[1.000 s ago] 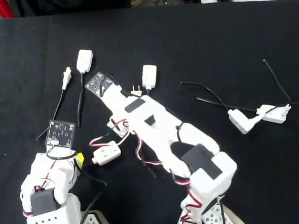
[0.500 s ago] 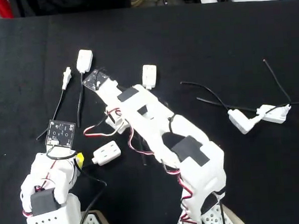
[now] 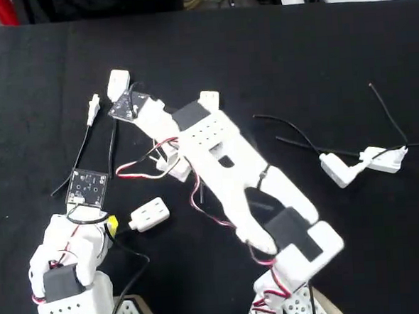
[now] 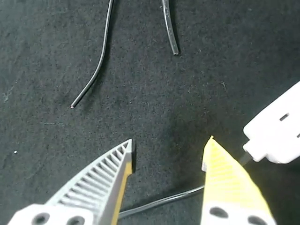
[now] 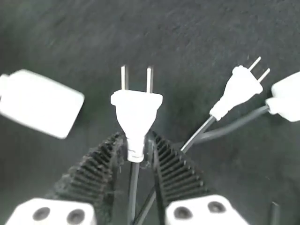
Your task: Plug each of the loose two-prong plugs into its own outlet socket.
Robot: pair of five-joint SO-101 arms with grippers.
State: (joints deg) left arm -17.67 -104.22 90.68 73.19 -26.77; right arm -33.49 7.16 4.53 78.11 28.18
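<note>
- Right gripper (image 5: 136, 140): fingers clamped on the neck of a two-prong plug (image 5: 136, 108). The plug's long axis runs in line with the gripper, prongs pointing away from it.
- An outlet socket (image 5: 40, 103) lies on the table off to one side of the prongs, not in line. Insertion probably requires a turn toward it.
- Left gripper (image 4: 169, 143): jaws apart, empty, just beside that same socket (image 4: 274, 133).
- The high view gives the layout: the right arm (image 3: 216, 156) extends close to the socket block (image 3: 119, 83) beside the left gripper (image 3: 66, 258). The right wrist view gives the prong direction.

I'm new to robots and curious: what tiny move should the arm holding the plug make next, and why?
Probably swing toward the white socket: the right gripper is shut on the plug, whose prongs point at bare cloth beside it.
</note>
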